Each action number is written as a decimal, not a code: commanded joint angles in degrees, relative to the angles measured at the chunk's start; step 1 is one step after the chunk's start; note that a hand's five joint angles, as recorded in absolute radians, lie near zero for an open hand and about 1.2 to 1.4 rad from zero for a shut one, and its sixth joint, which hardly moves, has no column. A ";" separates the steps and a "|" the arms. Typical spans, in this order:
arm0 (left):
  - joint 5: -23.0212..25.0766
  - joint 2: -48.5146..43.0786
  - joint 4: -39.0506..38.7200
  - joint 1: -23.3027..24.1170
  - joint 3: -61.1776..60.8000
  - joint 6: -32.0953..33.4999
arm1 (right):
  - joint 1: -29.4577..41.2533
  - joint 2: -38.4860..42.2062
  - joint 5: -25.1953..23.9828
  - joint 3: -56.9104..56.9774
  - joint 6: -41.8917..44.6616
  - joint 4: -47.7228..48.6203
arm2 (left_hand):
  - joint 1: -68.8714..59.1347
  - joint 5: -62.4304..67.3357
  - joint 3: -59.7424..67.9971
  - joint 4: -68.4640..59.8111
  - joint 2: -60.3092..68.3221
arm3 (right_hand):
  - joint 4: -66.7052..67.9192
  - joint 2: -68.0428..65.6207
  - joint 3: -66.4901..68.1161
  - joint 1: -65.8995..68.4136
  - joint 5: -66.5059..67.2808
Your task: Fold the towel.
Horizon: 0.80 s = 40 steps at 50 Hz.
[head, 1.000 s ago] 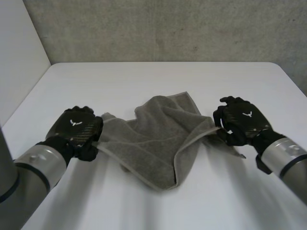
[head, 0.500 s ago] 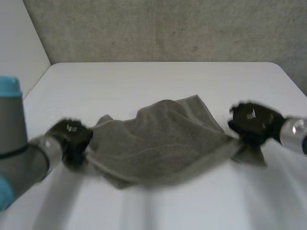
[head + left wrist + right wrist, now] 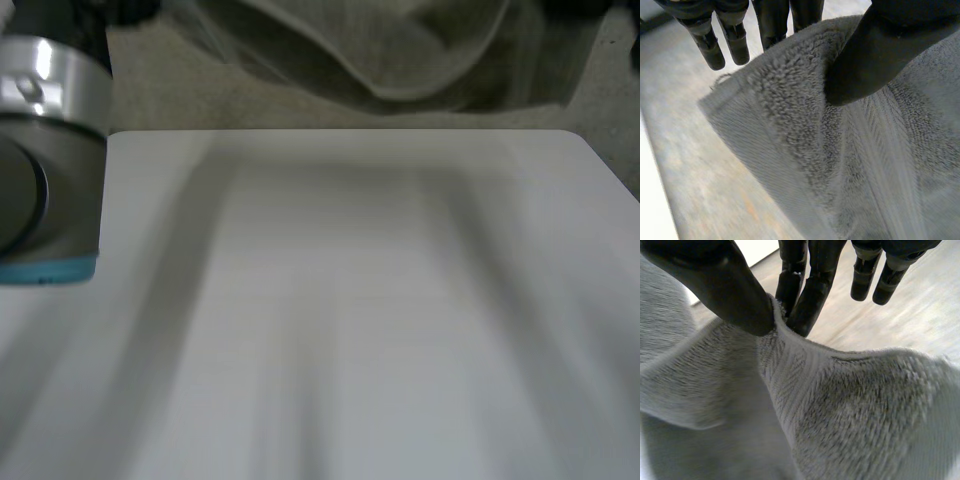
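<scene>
The grey towel (image 3: 400, 50) hangs in the air high above the white table (image 3: 350, 300), sagging in the middle between the two hands. In the left wrist view my left hand (image 3: 875, 55) pinches a corner of the towel (image 3: 840, 165) between the thumb and the fingers (image 3: 772, 20). In the right wrist view my right hand (image 3: 725, 285) pinches the towel's (image 3: 850, 415) hemmed edge between the thumb and the fingers (image 3: 810, 295). The cloth droops away below each grip.
My left arm (image 3: 45, 160), grey with a light-blue cap, stands raised at the table's left side. A concrete wall (image 3: 150, 95) runs behind the table's far edge.
Both hands have risen from the table and spread apart, lifting the towel off the surface. The towel now hangs stretched between them above the table's middle.
</scene>
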<state>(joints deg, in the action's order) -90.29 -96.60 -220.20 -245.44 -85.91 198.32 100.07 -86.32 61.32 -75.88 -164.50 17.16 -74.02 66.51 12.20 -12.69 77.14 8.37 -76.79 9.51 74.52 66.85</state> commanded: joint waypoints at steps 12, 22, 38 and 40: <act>9.34 -10.28 11.90 -9.09 -21.14 2.25 | -11.30 6.61 -12.54 -33.72 30.02 -9.08 | -5.98 3.49 -2.20 2.69 2.86 | 1.63 -3.21 0.49 5.48 3.15; 9.34 -7.04 19.79 -10.23 -24.21 4.97 | -17.80 6.87 -15.78 -33.37 39.68 -25.23 | -5.98 3.49 -2.20 2.69 2.86 | 1.63 -3.21 0.49 5.48 3.15; 9.43 5.28 34.65 -10.23 -25.26 4.36 | -21.40 -2.89 -21.33 -32.93 39.52 -33.16 | -5.98 3.49 -2.20 2.69 2.86 | 1.63 -3.21 0.49 5.48 3.15; 9.43 5.72 35.46 -9.61 -25.71 4.36 | -21.32 -3.06 -21.33 -32.58 39.60 -33.16 | -5.98 3.49 -2.20 2.69 2.86 | 1.63 -3.21 0.49 5.48 3.15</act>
<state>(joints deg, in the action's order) -80.93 -92.92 -188.56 -255.68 -110.78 202.98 78.88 -88.01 40.21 -109.17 -124.91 -15.05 -74.03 66.51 12.20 -12.69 77.15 8.37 -76.79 9.51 74.54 66.85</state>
